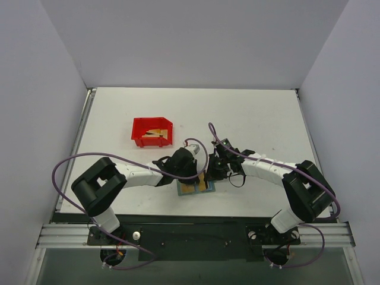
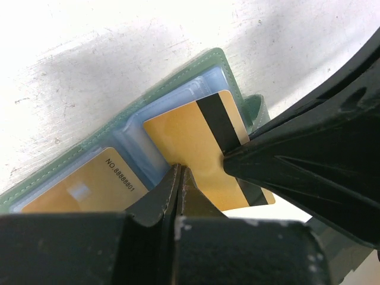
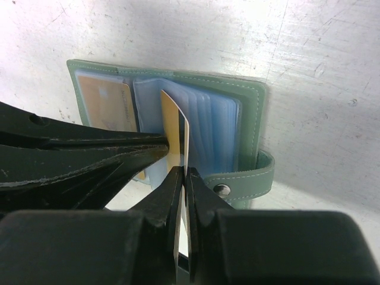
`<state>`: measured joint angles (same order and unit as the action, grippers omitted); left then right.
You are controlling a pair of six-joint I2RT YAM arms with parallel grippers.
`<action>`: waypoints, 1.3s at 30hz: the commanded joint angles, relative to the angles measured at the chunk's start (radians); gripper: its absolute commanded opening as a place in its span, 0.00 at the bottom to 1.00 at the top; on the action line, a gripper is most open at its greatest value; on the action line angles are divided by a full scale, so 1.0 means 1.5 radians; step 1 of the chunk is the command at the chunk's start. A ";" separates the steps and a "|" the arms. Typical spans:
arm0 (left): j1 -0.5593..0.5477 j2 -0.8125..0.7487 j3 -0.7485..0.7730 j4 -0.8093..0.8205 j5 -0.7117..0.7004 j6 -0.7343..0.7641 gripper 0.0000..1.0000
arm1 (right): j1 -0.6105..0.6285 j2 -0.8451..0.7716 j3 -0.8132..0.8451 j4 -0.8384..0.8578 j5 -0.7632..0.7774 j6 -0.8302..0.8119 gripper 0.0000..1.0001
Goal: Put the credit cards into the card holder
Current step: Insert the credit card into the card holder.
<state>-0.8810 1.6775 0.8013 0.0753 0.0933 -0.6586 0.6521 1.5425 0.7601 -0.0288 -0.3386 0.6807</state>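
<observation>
The card holder (image 1: 191, 190) lies open on the table, grey-green outside with light blue pockets (image 3: 217, 127); its snap tab (image 3: 249, 183) sticks out to the side. My right gripper (image 3: 185, 175) is shut on a gold credit card (image 3: 174, 122) with a dark stripe (image 2: 221, 122) and holds it on edge, its far end in the blue pockets. My left gripper (image 2: 178, 170) is shut with nothing between its jaws, tips against that card's (image 2: 187, 139) face over the holder (image 2: 221, 59). Another gold card (image 2: 89, 187) sits in the left pocket, also seen in the right wrist view (image 3: 107, 104).
A red plastic bin (image 1: 152, 132) stands behind and left of the holder with more gold cards (image 1: 156, 134) in it. Both arms meet over the holder (image 1: 203, 176) near the table's front edge. White walls enclose the table on three sides.
</observation>
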 commanded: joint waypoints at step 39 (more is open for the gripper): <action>0.000 -0.030 -0.038 -0.112 -0.074 0.012 0.00 | -0.052 -0.044 -0.007 -0.070 -0.001 -0.052 0.00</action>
<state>-0.8829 1.6264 0.7708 -0.0105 0.0055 -0.6525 0.5755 1.4509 0.7467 -0.0952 -0.3237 0.6239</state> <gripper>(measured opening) 0.021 0.004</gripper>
